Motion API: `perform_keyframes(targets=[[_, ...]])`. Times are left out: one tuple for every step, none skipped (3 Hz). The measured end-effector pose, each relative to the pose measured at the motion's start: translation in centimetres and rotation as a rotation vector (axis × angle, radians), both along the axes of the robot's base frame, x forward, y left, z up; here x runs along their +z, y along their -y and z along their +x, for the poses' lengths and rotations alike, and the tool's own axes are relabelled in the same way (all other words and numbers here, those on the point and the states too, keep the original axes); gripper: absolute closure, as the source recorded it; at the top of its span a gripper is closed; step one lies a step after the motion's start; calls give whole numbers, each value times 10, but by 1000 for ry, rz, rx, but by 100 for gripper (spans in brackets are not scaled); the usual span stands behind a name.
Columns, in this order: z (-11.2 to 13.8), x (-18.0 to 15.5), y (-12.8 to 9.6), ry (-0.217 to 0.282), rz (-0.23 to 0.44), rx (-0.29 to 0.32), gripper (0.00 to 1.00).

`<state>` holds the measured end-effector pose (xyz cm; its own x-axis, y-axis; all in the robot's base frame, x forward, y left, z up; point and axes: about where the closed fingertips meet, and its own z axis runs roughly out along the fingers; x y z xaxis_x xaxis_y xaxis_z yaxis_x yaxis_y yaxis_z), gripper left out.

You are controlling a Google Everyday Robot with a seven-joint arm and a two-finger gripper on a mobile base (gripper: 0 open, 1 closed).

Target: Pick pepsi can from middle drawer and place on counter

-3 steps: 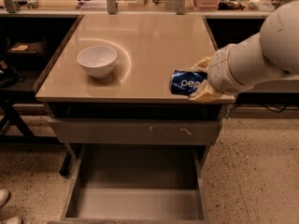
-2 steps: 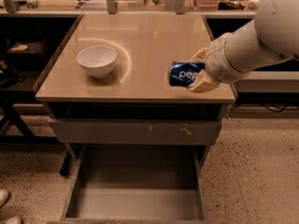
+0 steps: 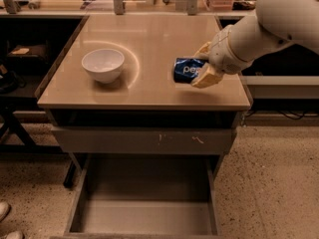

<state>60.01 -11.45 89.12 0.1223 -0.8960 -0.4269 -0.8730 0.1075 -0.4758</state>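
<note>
The step in hand looks like the set-down. The pepsi can (image 3: 185, 69) is out of the middle drawer (image 3: 144, 203), which stands pulled open and bare-floored at the bottom of the frame. The can is now over the right-centre part of the desk (image 3: 149, 39), held on its side with the white lettering facing the camera.

To finish well, the can probably needs laying down on its side before release, since a can let go above the desk would likely roll toward the near right edge. The release point is best kept inward from that edge. It is already well apart from the white bowl (image 3: 103, 63) at centre left. I cannot tell whether the can touches the surface or hangs just above it, so a slow descent until it rests seems wise.

The white arm (image 3: 279, 19) enters from the upper right of the frame and slopes down and left, its wrist bent toward the desk. The gripper (image 3: 201, 66) sits at the can's right end, and its beige fingers (image 3: 208, 76) pinch the can, one above and one below.
</note>
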Motion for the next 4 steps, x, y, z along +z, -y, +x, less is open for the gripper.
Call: perform_keyframes(targets=[[20,-10,-7,-29,24,18,100],[33,-20,-12,-58,33,27,100],[42,-30,-16,-88,37,34,100],[46,-39,-17,-115,47,37,100]])
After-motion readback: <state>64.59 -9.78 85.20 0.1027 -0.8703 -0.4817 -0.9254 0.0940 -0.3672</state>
